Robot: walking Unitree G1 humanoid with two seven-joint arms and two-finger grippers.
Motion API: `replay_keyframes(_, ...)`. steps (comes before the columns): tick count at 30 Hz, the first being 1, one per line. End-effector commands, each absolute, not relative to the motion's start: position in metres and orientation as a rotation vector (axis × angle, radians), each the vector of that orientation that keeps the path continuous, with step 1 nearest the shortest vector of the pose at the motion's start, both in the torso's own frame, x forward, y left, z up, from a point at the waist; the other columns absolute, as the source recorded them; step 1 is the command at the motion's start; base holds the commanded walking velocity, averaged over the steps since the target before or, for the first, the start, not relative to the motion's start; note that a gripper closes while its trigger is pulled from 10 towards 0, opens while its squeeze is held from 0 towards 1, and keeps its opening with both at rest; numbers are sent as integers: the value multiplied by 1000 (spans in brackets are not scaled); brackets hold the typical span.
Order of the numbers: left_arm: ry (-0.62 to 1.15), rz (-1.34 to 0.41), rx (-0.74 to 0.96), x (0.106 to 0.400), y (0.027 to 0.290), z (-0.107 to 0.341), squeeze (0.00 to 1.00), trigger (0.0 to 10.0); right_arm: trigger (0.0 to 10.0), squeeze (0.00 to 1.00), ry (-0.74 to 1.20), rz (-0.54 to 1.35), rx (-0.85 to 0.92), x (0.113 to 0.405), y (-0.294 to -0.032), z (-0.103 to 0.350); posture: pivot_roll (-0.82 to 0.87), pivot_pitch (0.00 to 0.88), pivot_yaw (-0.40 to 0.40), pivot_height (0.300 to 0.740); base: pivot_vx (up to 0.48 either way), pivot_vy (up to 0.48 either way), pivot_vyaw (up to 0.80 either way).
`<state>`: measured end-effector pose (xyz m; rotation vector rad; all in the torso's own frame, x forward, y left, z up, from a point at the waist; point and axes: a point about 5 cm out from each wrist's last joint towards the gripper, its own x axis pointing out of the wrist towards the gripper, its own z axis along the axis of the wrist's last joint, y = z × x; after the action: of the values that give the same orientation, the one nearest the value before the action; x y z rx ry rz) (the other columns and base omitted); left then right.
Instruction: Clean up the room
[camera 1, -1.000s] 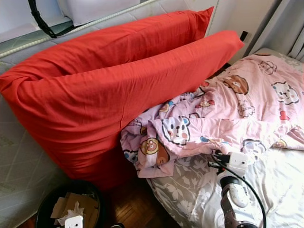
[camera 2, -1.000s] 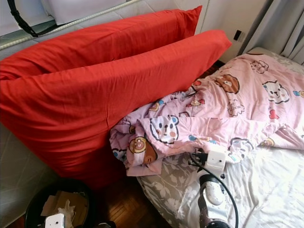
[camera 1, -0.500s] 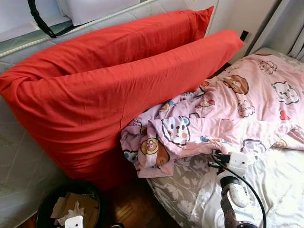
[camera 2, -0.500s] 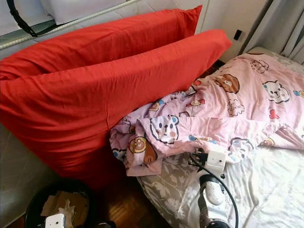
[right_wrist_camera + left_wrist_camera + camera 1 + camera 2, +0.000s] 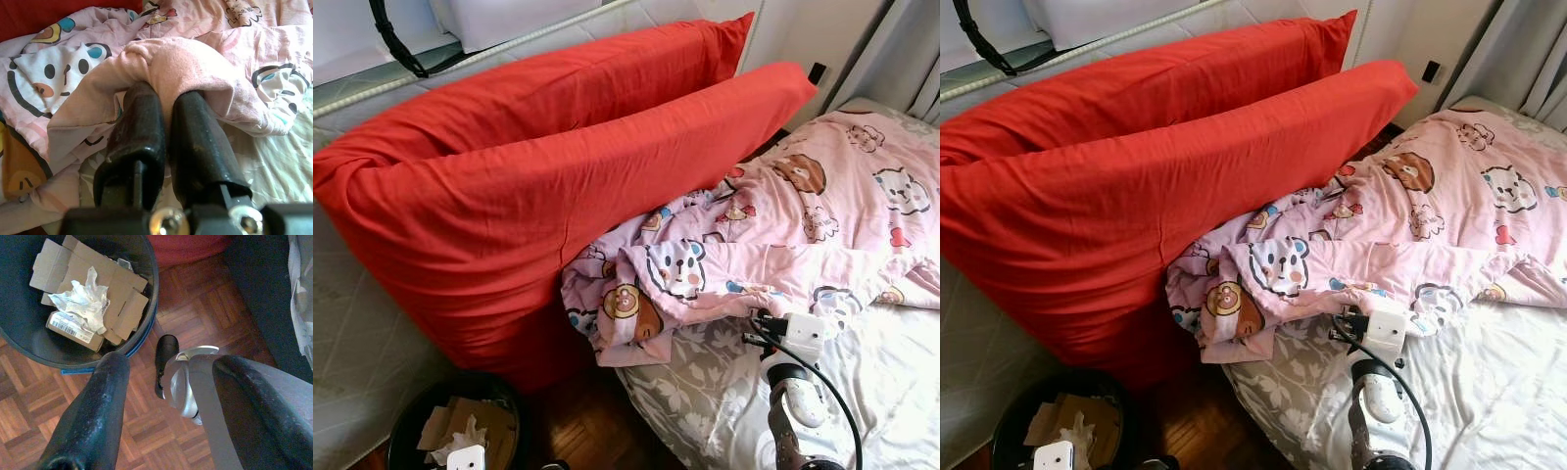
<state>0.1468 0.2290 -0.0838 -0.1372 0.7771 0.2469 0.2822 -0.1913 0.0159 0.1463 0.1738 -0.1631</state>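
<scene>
Red fabric dominates the head views: one long red mattress (image 5: 558,166), folded over on itself, leans against a pale quilted surface (image 5: 352,343), its lower end reaching the wooden floor (image 5: 592,421). Just beside them, a pink cartoon-print blanket (image 5: 783,225) lies crumpled across a bed with a grey floral sheet (image 5: 705,392); its folded corner hangs over the bed edge next to the red mattress. The right arm (image 5: 793,411) rises from the lower edge, its wrist at the blanket's near hem. A black bin (image 5: 411,421) holding cardboard and crumpled paper stands on the floor below the red mattress. Left wrist view: the left gripper (image 5: 166,396) hangs above the parquet with its two black fingers (image 5: 98,416) spread apart and grasping nothing; the bin sits beyond them with flattened cardboard (image 5: 98,284) and white paper (image 5: 80,298) inside. Right wrist view: the right gripper (image 5: 168,105) has its fingers (image 5: 142,127) pressed close together, pinching a fold of the pink blanket, which bunches over the fingertips and rests on the sheet.
</scene>
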Motion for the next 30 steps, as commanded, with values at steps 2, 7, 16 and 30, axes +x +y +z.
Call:
replay_keyframes(2,810,235,-132,137,228,-88,0,10000,10000,0,169,-173,138,281,-194,16,133,207,-45,740,0,0,0)
replay_keyframes(7,810,234,-133,137,228,-88,0,10000,10000,0,168,-175,139,281,-194,16,134,211,-45,740,0,0,0)
replay_keyframes(16,812,230,-133,137,228,-88,0,10000,10000,0,167,-182,136,281,-195,16,134,215,-44,740,0,0,0)
replay_keyframes(30,813,230,-135,137,228,-88,0,10000,10000,0,169,-188,134,281,-197,16,135,219,-44,740,-130,0,0)
